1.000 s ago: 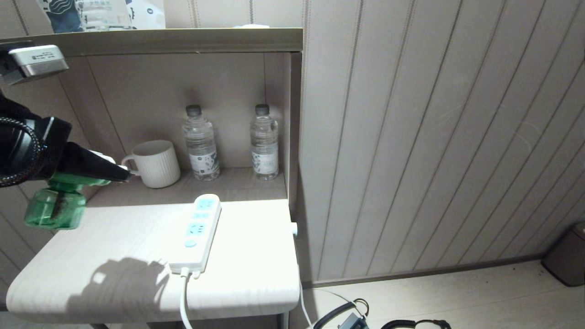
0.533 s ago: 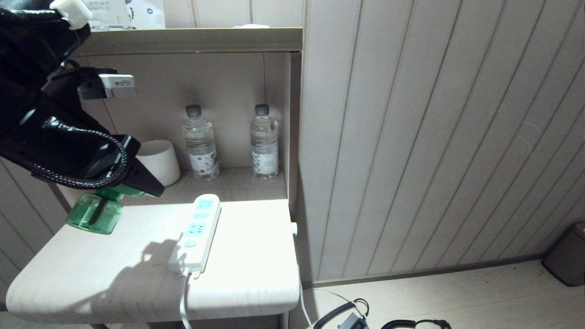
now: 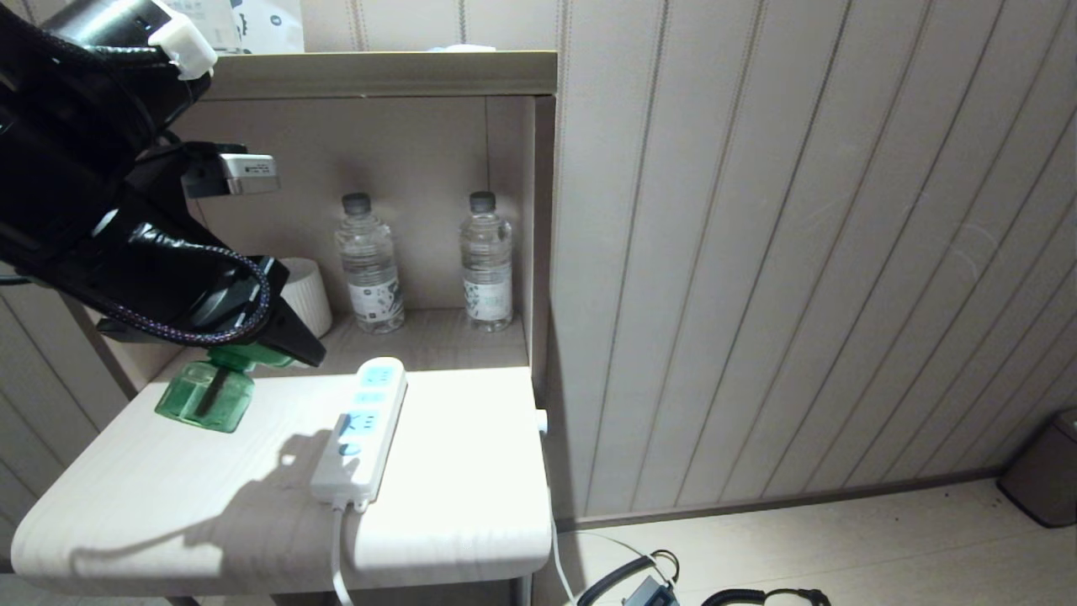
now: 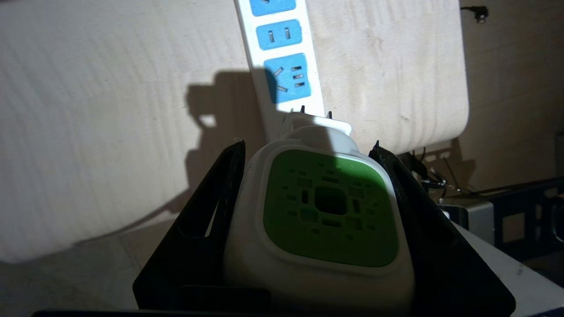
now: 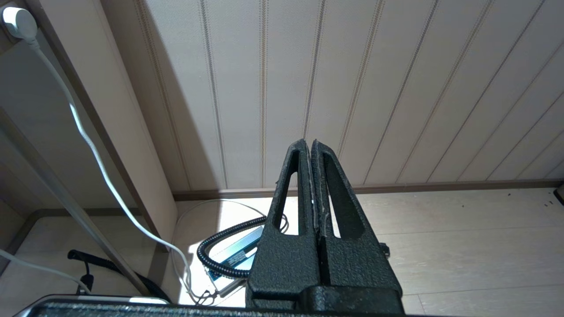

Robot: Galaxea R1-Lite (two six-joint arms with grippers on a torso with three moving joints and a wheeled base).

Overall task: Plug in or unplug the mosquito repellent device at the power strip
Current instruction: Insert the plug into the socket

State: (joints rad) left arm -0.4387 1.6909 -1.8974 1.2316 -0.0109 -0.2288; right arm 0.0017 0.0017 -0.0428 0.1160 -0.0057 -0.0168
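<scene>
My left gripper [image 3: 290, 345] [image 4: 308, 147] is shut on the mosquito repellent device [image 3: 206, 396] [image 4: 328, 211], its black fingers pressing the white head on both sides. The green bottle hangs below the head, just above the table's left part. The device's two plug pins point toward the power strip [image 3: 360, 433] [image 4: 282, 61], which lies flat along the table [image 3: 193, 505]; in the left wrist view the pins hover close to a blue socket panel. The right gripper [image 5: 311, 143] is shut on nothing, parked low and pointing at the wall and floor, out of the head view.
A white ribbed mug [image 3: 305, 295] and two clear water bottles [image 3: 368, 263] [image 3: 485, 259] stand in the shelf niche behind the strip. The strip's white cord [image 3: 339, 555] drops over the table's front edge. A panelled wall [image 3: 799, 252] is to the right; cables [image 3: 639, 581] lie on the floor.
My left arm has swung in from the left edge toward the power strip, carrying the device rightward and lower over the table. The mug is now partly hidden behind the arm.
</scene>
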